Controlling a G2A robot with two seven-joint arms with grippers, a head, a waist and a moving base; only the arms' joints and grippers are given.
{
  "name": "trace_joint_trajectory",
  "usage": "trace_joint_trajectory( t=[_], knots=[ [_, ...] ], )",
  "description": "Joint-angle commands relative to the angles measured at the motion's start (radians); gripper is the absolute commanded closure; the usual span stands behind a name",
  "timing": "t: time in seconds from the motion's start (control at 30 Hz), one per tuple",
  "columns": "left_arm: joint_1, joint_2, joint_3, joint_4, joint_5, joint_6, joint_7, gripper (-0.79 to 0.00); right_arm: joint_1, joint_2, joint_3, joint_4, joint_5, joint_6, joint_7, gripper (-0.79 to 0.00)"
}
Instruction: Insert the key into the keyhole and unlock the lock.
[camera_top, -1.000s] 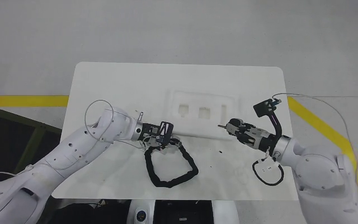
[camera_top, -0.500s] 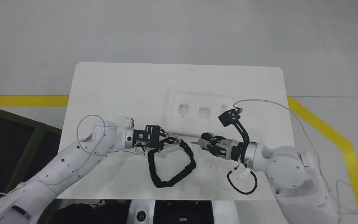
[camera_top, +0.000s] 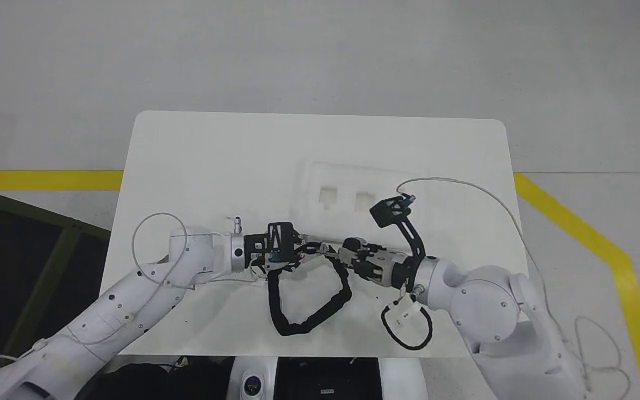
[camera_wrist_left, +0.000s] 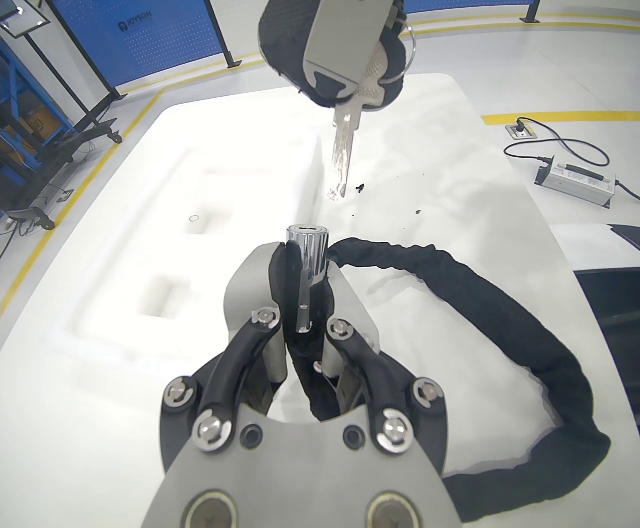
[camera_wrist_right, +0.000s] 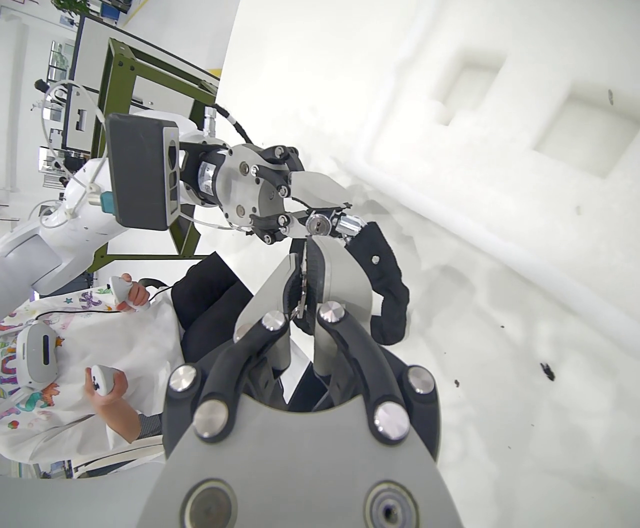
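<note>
1. Left gripper (camera_wrist_left: 300, 272): clamped on the lock's chrome cylinder (camera_wrist_left: 308, 245), above the table (camera_wrist_left: 475, 165).
2. Right gripper (camera_wrist_right: 306, 265): pinching the key (camera_wrist_left: 344, 150); blade tip just short of the keyhole (camera_wrist_right: 317, 226).
3. Black chain (camera_wrist_left: 500, 310): looped on the table beside the foam tray (camera_wrist_left: 150, 200).

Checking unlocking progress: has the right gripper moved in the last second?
Yes: the right gripper has crossed from the right end of the white foam tray toward its left end.
</note>
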Motion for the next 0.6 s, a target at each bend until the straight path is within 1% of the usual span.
trace_joint_trajectory(
  t=[0.0, 0.23, 0.57],
  knots=[
    [0.004, -0.002, -0.005, -0.001, -0.001, -0.004, -0.004, 0.0, 0.003, 0.0, -0.004, 0.006, -0.002, 0.004, -0.009, 0.0],
    [0.009, -0.011, -0.013, 0.0, 0.019, -0.018, -0.006, 0.0, 0.021, -0.001, -0.02, 0.024, -0.005, 0.021, -0.022, 0.0],
    [0.009, -0.011, -0.013, 0.0, 0.019, -0.018, -0.006, 0.0, 0.04, 0.001, -0.028, 0.03, -0.013, 0.033, -0.002, 0.0]
  ],
)
